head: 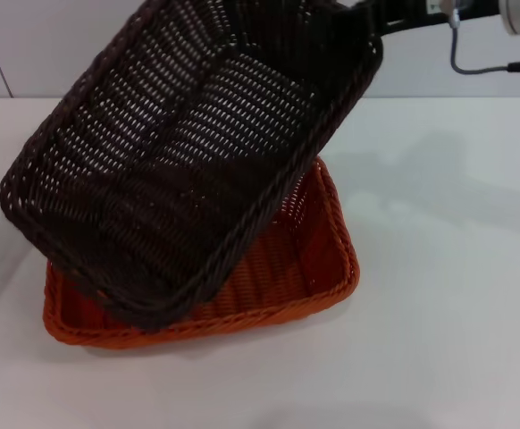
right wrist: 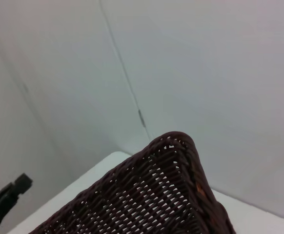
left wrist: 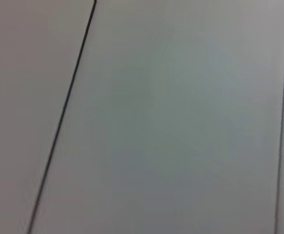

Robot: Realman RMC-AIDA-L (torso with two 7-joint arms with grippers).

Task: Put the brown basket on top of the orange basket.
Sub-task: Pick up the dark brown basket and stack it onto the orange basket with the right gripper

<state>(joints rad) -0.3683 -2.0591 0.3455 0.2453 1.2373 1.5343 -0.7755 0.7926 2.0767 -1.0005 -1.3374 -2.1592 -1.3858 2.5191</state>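
1. The dark brown, near-black rectangular woven wicker-style basket (head: pixel 188 152) hangs tilted in the air, its open inside turned toward the robot's head and its far right corner raised highest.
2. Its lower, near-left end dips over the bright orange rectangular woven wicker-style basket (head: pixel 318 255); I cannot tell whether the two rims touch there.
3. The orange basket sits flat on the white surface (head: pixel 448 340), and the brown basket covers most of its left and far parts, leaving its right wall and near rim in sight.
4. The right arm (head: pixel 510 13) reaches in at the brown basket's raised far right corner. The right gripper's jaws are closed on the brown basket's rim.
5. From the right wrist, one braided corner of the brown basket (right wrist: pixel 181 161) shows close up against a pale panelled wall (right wrist: pixel 215 73).
6. The left gripper is out of sight; its wrist camera faces only a pale panel with dark seams (left wrist: pixel 64 117).
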